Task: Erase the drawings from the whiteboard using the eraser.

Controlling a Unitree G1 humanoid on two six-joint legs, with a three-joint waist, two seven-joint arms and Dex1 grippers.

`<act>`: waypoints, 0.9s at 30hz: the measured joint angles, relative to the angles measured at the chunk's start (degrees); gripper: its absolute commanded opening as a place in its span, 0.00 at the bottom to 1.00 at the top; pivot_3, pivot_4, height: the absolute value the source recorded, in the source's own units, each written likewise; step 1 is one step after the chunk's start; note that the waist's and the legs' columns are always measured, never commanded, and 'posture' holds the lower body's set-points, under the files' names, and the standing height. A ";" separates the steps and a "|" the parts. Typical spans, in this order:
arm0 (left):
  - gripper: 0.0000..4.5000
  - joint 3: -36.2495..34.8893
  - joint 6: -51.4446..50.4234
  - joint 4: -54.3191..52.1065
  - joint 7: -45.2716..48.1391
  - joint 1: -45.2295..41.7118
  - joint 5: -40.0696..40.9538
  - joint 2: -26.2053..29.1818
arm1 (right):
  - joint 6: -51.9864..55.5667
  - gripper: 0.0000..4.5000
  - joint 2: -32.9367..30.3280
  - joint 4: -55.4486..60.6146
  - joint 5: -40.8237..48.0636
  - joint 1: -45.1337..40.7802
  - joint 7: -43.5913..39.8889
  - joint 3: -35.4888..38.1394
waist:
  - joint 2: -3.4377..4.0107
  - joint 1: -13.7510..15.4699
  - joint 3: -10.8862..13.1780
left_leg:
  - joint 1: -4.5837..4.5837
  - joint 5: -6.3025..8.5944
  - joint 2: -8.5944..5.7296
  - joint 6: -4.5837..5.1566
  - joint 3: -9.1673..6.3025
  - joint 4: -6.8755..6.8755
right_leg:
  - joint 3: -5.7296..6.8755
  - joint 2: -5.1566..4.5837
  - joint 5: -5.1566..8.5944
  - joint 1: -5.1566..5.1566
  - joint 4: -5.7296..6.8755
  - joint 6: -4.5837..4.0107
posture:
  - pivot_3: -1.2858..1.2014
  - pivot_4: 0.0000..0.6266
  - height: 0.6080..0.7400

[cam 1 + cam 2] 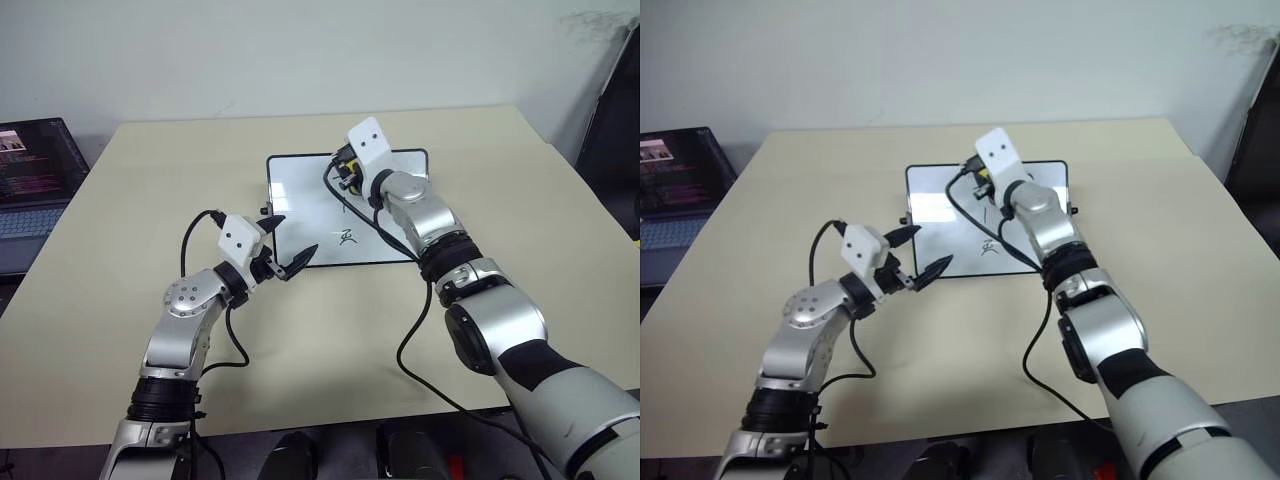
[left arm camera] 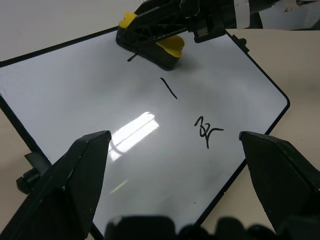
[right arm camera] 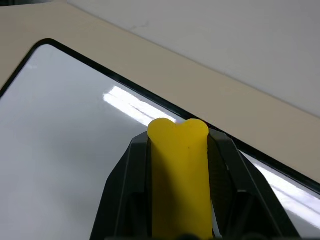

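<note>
On the whiteboard (image 1: 300, 200), right hand (image 2: 160, 42) clamps the eraser (image 3: 180, 170); left hand (image 1: 290, 245) gapes apart.

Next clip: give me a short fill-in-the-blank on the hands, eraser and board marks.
1. The right hand is shut on the ____ eraser.
2. The left hand has its fingers ____.
3. The eraser rests on the ____, which lies on the table.
4. A vertical stroke and a scribbled character remain ____.

Missing: yellow; open; whiteboard; unerased
</note>
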State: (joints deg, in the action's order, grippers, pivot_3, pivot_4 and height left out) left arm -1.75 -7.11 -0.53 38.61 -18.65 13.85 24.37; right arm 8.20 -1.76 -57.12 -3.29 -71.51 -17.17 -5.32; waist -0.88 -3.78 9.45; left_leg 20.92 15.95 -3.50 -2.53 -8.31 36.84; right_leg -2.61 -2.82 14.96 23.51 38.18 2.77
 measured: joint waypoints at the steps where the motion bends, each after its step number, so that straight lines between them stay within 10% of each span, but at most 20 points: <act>1: 1.00 -0.07 0.00 -0.01 -0.33 0.16 0.00 0.00 | -0.21 0.25 0.62 -0.52 0.00 -0.17 0.12 0.06 | 0.00 -0.05 0.00 | 0.00 0.00 0.00 0.00 0.00 0.00 | 0.00 0.00 0.00 0.00 0.00 0.00 | 0.52 0.24 1.00; 27: 1.00 0.34 0.07 -0.70 -0.37 -1.40 -0.03 -0.58 | 11.16 0.25 -2.14 19.24 2.35 0.51 -3.89 1.79 | 0.03 0.35 0.02 | 0.14 0.01 -0.01 -0.02 -0.09 -0.02 | 0.07 -0.01 0.00 0.10 -0.06 0.00 | 0.52 0.24 1.00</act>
State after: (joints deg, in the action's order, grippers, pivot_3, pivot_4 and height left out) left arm -1.41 -7.04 -1.23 38.24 -20.05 13.82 23.78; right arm 19.35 -3.90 -37.88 -0.93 -71.00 -21.06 -3.53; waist -0.85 -3.43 9.47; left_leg 21.06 15.96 -3.51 -2.55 -8.40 36.82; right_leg -2.54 -2.83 14.96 23.61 38.12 2.77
